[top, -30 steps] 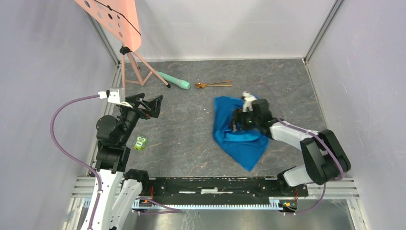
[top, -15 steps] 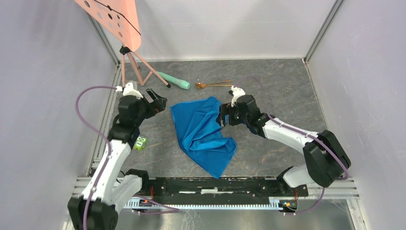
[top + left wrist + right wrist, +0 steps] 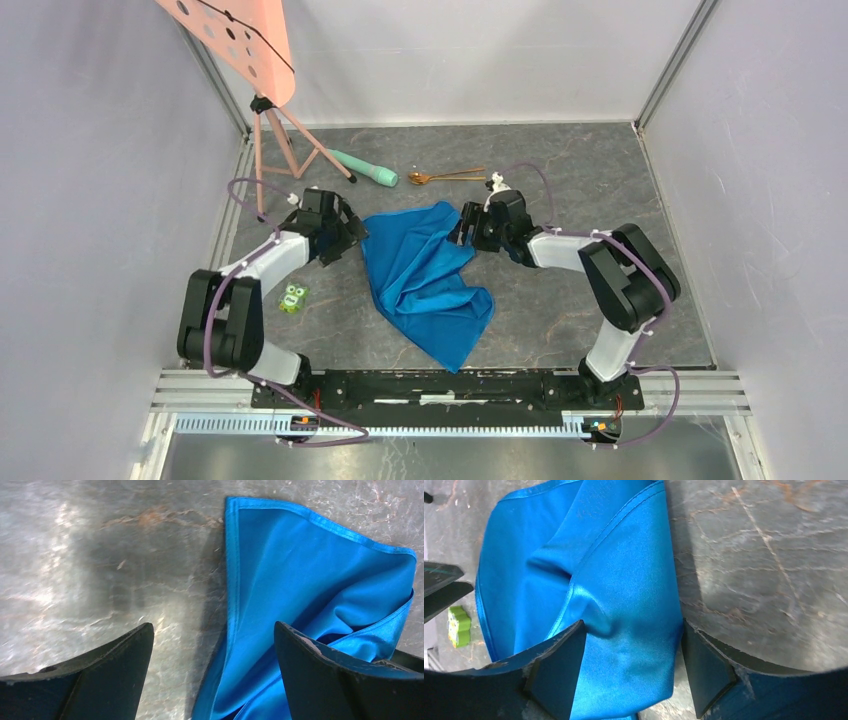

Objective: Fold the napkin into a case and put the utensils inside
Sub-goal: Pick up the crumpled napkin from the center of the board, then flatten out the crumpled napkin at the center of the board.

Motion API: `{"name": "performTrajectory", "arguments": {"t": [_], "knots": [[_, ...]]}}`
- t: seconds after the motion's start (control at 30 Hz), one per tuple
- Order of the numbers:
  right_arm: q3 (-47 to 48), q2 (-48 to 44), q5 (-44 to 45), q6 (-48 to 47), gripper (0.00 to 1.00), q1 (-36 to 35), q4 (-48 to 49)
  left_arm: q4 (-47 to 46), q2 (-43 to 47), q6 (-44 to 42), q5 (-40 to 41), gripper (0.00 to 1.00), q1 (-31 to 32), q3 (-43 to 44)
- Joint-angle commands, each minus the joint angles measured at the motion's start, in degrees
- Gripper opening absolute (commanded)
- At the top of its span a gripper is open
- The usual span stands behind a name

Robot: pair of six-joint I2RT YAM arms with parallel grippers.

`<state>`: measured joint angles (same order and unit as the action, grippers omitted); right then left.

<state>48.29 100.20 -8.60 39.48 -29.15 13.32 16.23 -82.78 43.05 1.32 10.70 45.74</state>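
While the left hand (image 3: 212,630) and right hand (image 3: 633,625), both parted, straddle the creased napkin (image 3: 420,270), pinching doubled layers could bunch it.

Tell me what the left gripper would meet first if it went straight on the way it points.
Probably the napkin, whose hemmed edge lies between the open jaws of the left gripper; how far off is unclear.
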Motion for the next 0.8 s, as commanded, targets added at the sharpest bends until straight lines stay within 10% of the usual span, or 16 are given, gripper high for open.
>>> {"name": "performTrajectory", "arguments": {"t": [0.0,0.2,0.47,0.77], "knots": [[1.9,3.6,-5.8,0.5,0.73,0.0,7.5,-6.5,-5.0,1.8,-0.2,0.93,2.0,4.2],[2.2,2.9,-5.7,-3.4,0.47,0.3,8.1,-8.1,-12.2,0.4,-1.1,0.71,2.5,7.4],[9.3,-7.4,1.3,-21.4,0.04,0.9,-9.6,-0.5,-7.4,-6.4,2.6,0.03,2.5,14.8],[9.7,-32.8,-1.5,-38.9,0.03,0.6,-24.1,3.3,22.2,-10.4,1.5,0.02,2.7,15.0]]}}
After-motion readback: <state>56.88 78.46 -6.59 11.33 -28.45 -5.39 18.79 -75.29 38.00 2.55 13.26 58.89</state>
